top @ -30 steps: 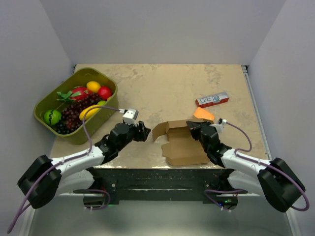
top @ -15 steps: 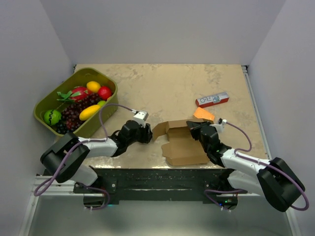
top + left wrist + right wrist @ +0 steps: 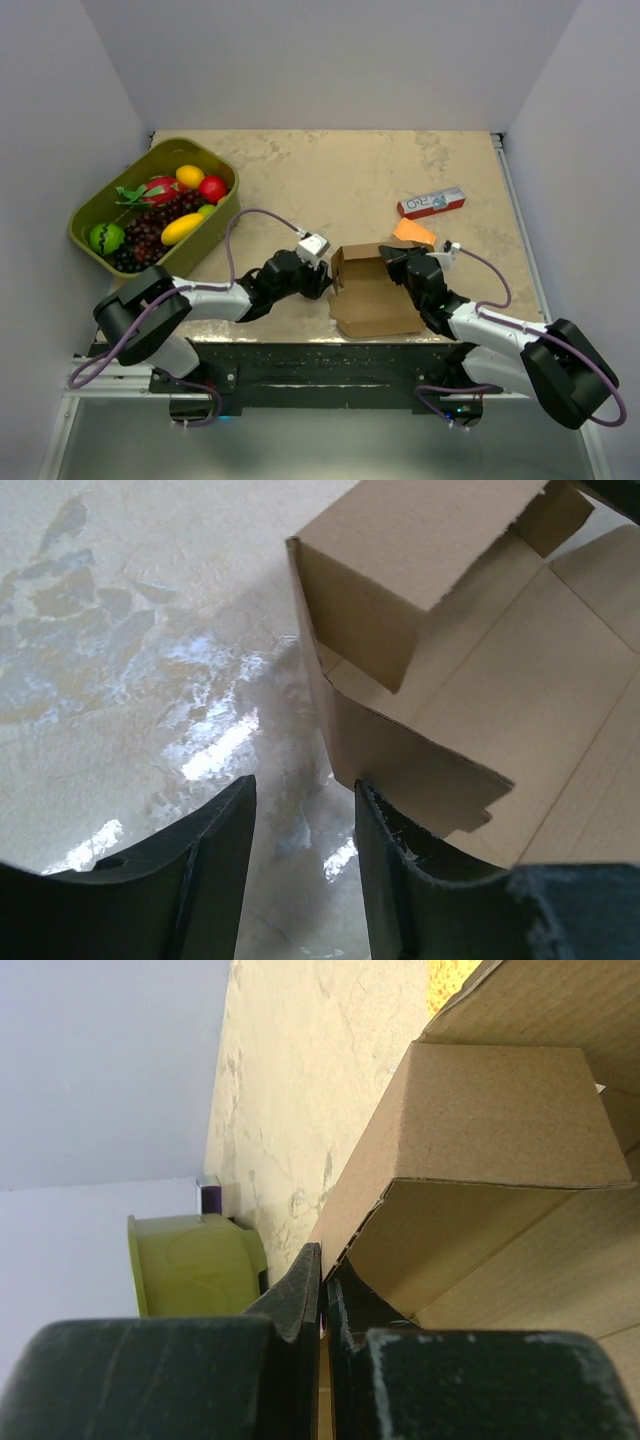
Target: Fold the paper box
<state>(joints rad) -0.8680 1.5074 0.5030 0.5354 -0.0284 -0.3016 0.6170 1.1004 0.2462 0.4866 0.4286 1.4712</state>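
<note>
Partly folded, paper box [image 3: 380, 305] (opening upward)

Place: robot-lab test cell | Evidence: plain pale walls [image 3: 320, 60] boxed in my marbled table [image 3: 340, 170] on three sides — my left arm [image 3: 210, 297] and right arm [image 3: 490, 325] sat bolted to a black rail [image 3: 320, 360] | Props: a green tub [image 3: 160, 272] of fruit [image 3: 180, 228] stood by

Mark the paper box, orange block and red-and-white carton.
paper box [image 3: 380, 305]: top external view, on its flat base panel.
orange block [image 3: 413, 233]: top external view, middle of its top face.
red-and-white carton [image 3: 432, 203]: top external view, centre of its printed top face.
</note>
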